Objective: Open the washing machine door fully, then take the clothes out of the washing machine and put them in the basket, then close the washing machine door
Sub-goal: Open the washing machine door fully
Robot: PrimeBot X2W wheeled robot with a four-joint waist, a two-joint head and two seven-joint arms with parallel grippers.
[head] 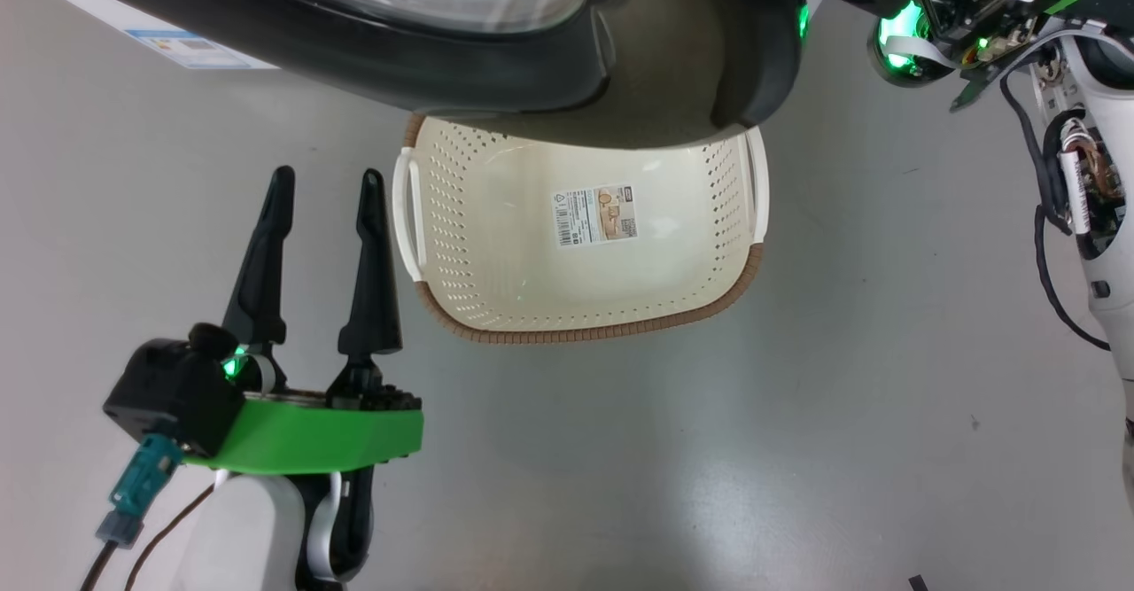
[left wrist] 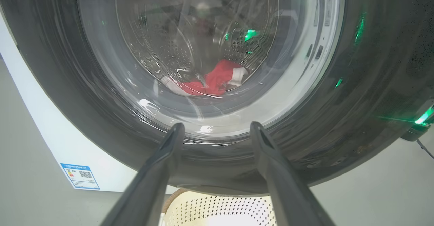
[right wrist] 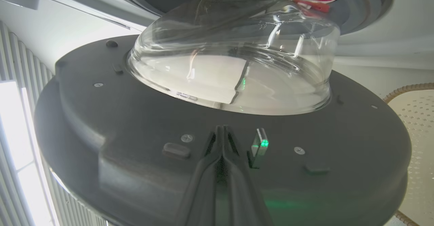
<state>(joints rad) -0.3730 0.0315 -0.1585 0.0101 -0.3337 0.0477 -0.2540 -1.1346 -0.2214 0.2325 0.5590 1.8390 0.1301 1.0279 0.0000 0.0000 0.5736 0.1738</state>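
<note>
**Head view.** The washing machine door (head: 425,59) is being shown partly swung out, its black rim overhanging the far end of the basket (head: 567,336). The basket is standing empty on the floor. The left gripper (head: 328,174) is being held with its fingers spread and nothing between them, just beside the basket's left side.

**Left wrist view.** The clothes (left wrist: 217,80) are being viewed through the door's clear window, lying low in the drum (left wrist: 169,49) of the washing machine (left wrist: 51,141).

**Right wrist view.** The right gripper (right wrist: 222,129), fingers pressed together on nothing, is being set against the door's inner face. It is just beside the latch (right wrist: 259,148) and below the bulging window.

**Step in hand, as judged.** The door is being opened, and the clothes are not yet being reached. The next move calls for the right gripper to be backed off the door and opened, with the door being left about as it is.
</note>
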